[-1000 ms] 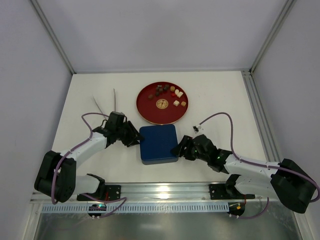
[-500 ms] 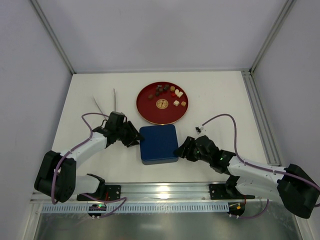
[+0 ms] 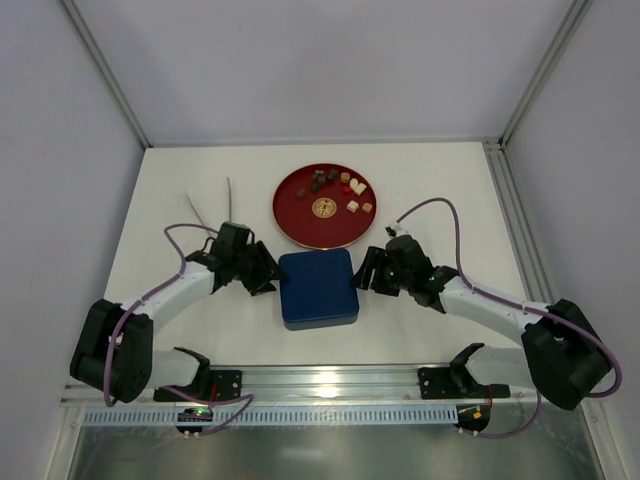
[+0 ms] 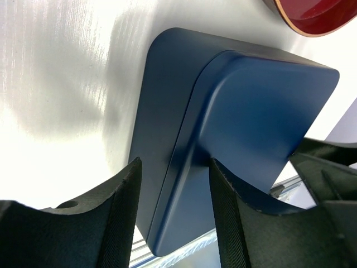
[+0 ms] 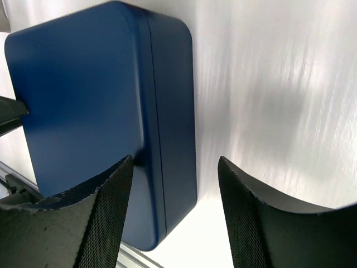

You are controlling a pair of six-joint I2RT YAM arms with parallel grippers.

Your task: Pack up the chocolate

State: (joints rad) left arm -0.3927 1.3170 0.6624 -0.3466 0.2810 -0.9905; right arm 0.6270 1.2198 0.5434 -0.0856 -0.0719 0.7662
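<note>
The chocolate (image 3: 335,181), several small brown, cream and reddish pieces, lies on the far part of a red round plate (image 3: 300,225) with a gold emblem (image 3: 323,207) at its centre. A closed dark blue square box (image 3: 317,288) sits in front of the plate. My left gripper (image 3: 266,276) is open and straddles the box's left edge; the box (image 4: 251,111) fills the left wrist view, with my gripper (image 4: 174,209) around its side. My right gripper (image 3: 364,273) is open and straddles the box's right edge (image 5: 167,111); in the right wrist view (image 5: 174,209) one finger is over the lid and one over the table.
Two thin sticks (image 3: 195,208) (image 3: 229,200) lie on the table at far left. A metal rail (image 3: 330,380) runs along the near edge. White walls enclose the table. The plate's rim shows in the left wrist view (image 4: 318,14).
My right gripper has moved from the box's near right corner away along the right edge toward the plate. The left arm and the box have not moved.
</note>
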